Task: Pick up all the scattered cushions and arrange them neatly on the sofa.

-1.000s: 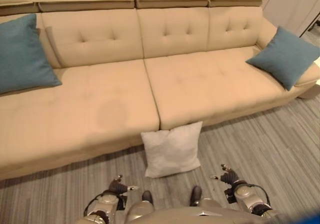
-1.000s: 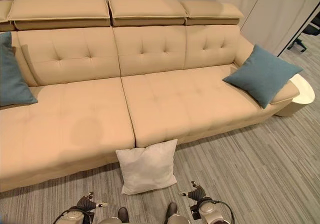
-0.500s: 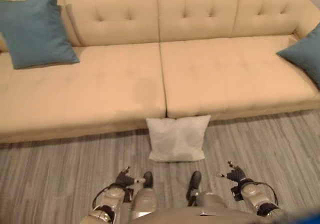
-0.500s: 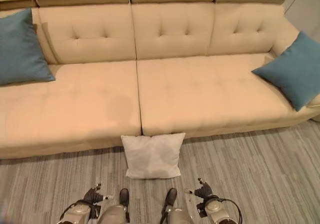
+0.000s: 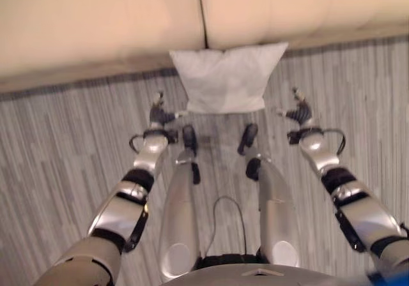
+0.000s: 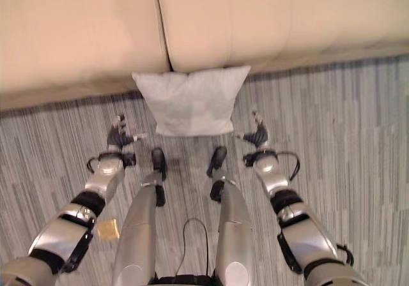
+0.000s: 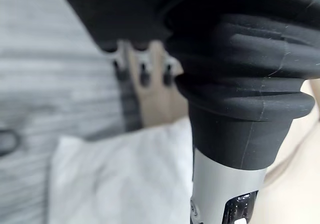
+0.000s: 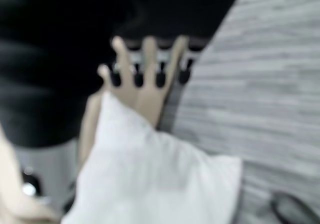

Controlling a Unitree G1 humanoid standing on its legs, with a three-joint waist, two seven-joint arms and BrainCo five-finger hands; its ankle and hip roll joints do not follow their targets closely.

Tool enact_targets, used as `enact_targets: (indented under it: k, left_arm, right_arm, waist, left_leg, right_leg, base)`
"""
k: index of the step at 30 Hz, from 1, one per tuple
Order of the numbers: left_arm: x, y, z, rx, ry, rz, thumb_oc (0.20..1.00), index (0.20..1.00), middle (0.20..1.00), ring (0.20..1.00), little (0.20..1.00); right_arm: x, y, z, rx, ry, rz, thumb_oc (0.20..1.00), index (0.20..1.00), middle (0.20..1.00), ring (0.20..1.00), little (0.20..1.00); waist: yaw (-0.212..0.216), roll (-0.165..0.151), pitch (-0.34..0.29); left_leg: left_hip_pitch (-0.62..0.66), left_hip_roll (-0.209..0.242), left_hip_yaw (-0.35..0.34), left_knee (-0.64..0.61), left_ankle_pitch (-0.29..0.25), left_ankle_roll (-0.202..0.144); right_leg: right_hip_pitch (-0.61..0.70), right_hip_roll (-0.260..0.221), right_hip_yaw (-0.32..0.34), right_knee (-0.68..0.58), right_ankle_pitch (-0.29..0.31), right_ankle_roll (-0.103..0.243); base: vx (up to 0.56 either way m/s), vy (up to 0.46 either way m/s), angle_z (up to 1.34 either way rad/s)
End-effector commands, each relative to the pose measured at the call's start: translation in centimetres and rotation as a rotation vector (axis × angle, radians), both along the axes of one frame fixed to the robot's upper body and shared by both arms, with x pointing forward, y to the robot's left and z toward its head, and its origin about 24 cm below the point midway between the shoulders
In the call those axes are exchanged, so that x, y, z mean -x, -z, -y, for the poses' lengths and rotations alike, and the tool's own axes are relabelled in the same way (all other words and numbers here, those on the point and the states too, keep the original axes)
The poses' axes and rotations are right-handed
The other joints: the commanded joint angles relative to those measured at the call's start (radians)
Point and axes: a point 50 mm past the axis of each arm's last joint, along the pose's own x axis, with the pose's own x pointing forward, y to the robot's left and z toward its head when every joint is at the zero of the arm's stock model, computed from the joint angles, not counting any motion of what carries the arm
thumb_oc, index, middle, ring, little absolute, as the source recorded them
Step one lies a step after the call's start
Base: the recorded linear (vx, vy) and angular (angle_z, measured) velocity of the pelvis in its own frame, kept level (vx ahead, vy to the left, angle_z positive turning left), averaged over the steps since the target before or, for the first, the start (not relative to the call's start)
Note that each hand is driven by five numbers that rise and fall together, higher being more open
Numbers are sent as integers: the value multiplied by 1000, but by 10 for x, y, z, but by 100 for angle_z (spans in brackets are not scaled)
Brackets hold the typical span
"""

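Note:
A white square cushion (image 5: 227,78) stands on the floor, its top edge leaning against the front of the beige sofa (image 5: 96,18) below the seam between two seat pads. My left hand (image 5: 160,115) hovers near the cushion's lower left corner, open, holding nothing. At the lower right corner my right hand (image 5: 299,113) is open too, a short gap from the fabric. Both wrist views look past straight fingers (image 7: 142,74) (image 8: 145,74) at the cushion (image 7: 120,179) (image 8: 150,179) and the sofa base.
Grey striped plank floor (image 6: 358,126) spreads to both sides of the cushion. The sofa's front edge (image 6: 287,50) runs across the far side. A small tan square (image 6: 107,229) lies on the floor beside my left arm.
The camera has tipped down and come closer to the sofa front. Both arms have stretched forward, bringing the hands down beside the white cushion's lower corners.

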Motion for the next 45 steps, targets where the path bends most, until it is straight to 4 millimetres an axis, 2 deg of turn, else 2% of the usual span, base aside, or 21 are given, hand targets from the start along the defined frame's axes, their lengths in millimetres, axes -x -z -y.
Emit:
enact_targets:
  k: [1,2,4,6,10,18,20,22,23,24,25,27,29,30,34,35,38,39,40,44,45]
  left_arm:
    - [17,23,-11,17,-69,-19,1000,1000,1000,1000,1000]
    - [10,8,-10,2,-75,21,1000,1000,1000,1000,1000]
    - [5,-5,-13,-16,-86,54,1000,1000,1000,1000,1000]
    - [2,-11,-12,-16,-84,66,1000,1000,1000,1000,1000]
    - [-9,-42,-10,-37,-75,138,1000,1000,1000,1000,1000]
    - [-25,-106,-3,-3,-53,296,1000,1000,1000,1000,1000]
    - [-26,-111,-2,-1,-49,303,1000,1000,1000,1000,1000]
    - [-29,-129,1,0,-46,345,1000,1000,1000,1000,1000]
    - [-29,-129,0,0,-46,345,1000,1000,1000,1000,1000]
    - [-30,-142,5,12,-35,380,1000,1000,1000,1000,1000]
    - [-30,-143,5,13,-35,382,1000,1000,1000,1000,1000]
    - [-30,-162,20,26,7,445,1000,1000,1000,1000,1000]
    - [-30,-163,21,27,7,447,1000,1000,1000,1000,1000]
    - [-29,-175,32,15,33,484,1000,1000,1000,1000,1000]
    - [-28,-202,65,12,118,554,1000,1000,1000,1000,1000]
    - [-28,-203,65,13,118,557,1000,1000,1000,1000,1000]
    - [-27,-206,85,29,172,563,1000,1000,1000,1000,1000]
    - [-24,-210,98,37,209,580,1000,1000,1000,1000,1000]
    - [-24,-210,98,38,209,580,1000,1000,1000,1000,1000]
    - [-20,-211,116,60,251,597,1000,1000,1000,1000,1000]
    - [-19,-210,123,69,271,597,1000,1000,1000,1000,1000]
  right_arm:
    - [18,23,22,-5,96,-17,1000,1000,1000,1000,1000]
    - [12,8,27,17,122,26,1000,1000,1000,1000,1000]
    - [7,-6,33,33,145,60,1000,1000,1000,1000,1000]
    - [6,-11,36,38,155,70,1000,1000,1000,1000,1000]
    - [-3,-33,45,28,192,108,1000,1000,1000,1000,1000]
    - [-17,-89,56,58,201,195,1000,1000,1000,1000,1000]
    - [-18,-95,57,48,200,206,1000,1000,1000,1000,1000]
    - [-21,-116,54,28,198,256,1000,1000,1000,1000,1000]
    - [-21,-116,54,28,198,256,1000,1000,1000,1000,1000]
    - [-23,-128,53,21,193,282,1000,1000,1000,1000,1000]
    - [-23,-129,53,20,193,284,1000,1000,1000,1000,1000]
    - [-24,-149,48,16,182,338,1000,1000,1000,1000,1000]
    - [-24,-150,48,16,182,340,1000,1000,1000,1000,1000]
    - [-25,-162,43,16,170,365,1000,1000,1000,1000,1000]
    - [-31,-183,27,-9,125,384,1000,1000,1000,1000,1000]
    - [-31,-185,27,-9,125,386,1000,1000,1000,1000,1000]
    - [-34,-190,12,-20,92,386,1000,1000,1000,1000,1000]
    - [-36,-194,0,-27,59,397,1000,1000,1000,1000,1000]
    - [-36,-194,0,-27,59,397,1000,1000,1000,1000,1000]
    - [-36,-204,-35,-23,-38,440,1000,1000,1000,1000,1000]
    - [-35,-208,-60,-2,-115,456,1000,1000,1000,1000,1000]
  waist:
    - [-3,17,-118]
    - [-8,20,-116]
    - [-14,20,-122]
    - [-17,21,-126]
    - [-24,26,-122]
    - [-36,31,-97]
    - [-36,33,-96]
    - [-36,36,-84]
    - [-36,36,-84]
    - [-36,41,-73]
    - [-37,41,-73]
    - [-38,47,-57]
    - [-38,47,-57]
    - [-35,52,-41]
    - [-21,69,4]
    - [-21,71,8]
    - [-11,92,10]
    - [-5,103,11]
    - [-5,104,11]
    - [6,118,11]
    - [13,122,11]
  left_leg:
    - [-38,14,0,91,-64,-39]
    - [-102,20,-4,134,-76,-38]
    - [-164,24,-8,173,-89,-35]
    - [-198,26,-7,194,-95,-35]
    - [-304,15,-13,247,-108,-26]
    - [-478,0,-11,364,-143,-5]
    - [-501,2,-9,381,-150,-4]
    - [-548,3,-10,418,-161,-2]
    - [-549,3,-9,418,-161,-2]
    - [-572,4,-10,434,-163,-2]
    - [-577,4,-9,437,-164,-2]
    - [-613,4,-14,460,-164,-2]
    - [-618,5,-14,464,-165,-2]
    - [-637,8,-14,474,-165,-1]
    - [-675,11,-33,514,-167,5]
    - [-677,12,-35,517,-168,4]
    - [-698,17,-59,549,-170,5]
    - [-705,18,-68,566,-169,7]
    - [-705,18,-69,566,-170,6]
    - [-705,23,-81,569,-167,7]
    - [-706,23,-87,572,-163,7]
  right_leg:
    - [6,-37,44,44,-39,110]
    - [-56,-43,53,90,-51,107]
    - [-116,-44,60,127,-61,105]
    - [-150,-48,62,144,-66,104]
    - [-263,-49,80,204,-83,100]
    - [-465,-52,124,324,-117,93]
    - [-492,-51,133,341,-122,91]
    - [-545,-54,143,373,-132,88]
    - [-547,-54,143,374,-133,88]
    - [-574,-54,151,389,-133,88]
    - [-579,-55,152,392,-134,88]
    - [-621,-56,162,415,-136,86]
    - [-626,-56,163,419,-137,86]
    - [-648,-61,168,434,-139,85]
    - [-679,-55,172,456,-131,86]
    - [-679,-54,171,457,-131,86]
    - [-679,-53,165,468,-139,82]
    - [-679,-57,160,477,-140,78]
    - [-679,-58,159,478,-141,78]
    - [-679,-56,158,483,-144,72]
    - [-679,-55,157,486,-144,68]
  base:
    - [27,27,10]
    - [36,30,8]
    - [40,21,5]
    - [52,4,-1]
    - [79,9,-2]
    - [59,33,-3]
    - [55,13,-4]
    - [59,-5,-9]
    - [69,-9,-4]
    - [31,-2,1]
    - [60,-19,1]
    - [48,-11,0]
    - [0,0,0]
    - [0,0,0]
    - [19,-10,0]
    - [18,-26,-4]
    - [35,-33,-2]
    - [0,0,0]
    - [0,0,0]
    - [2,-8,2]
    - [0,0,0]
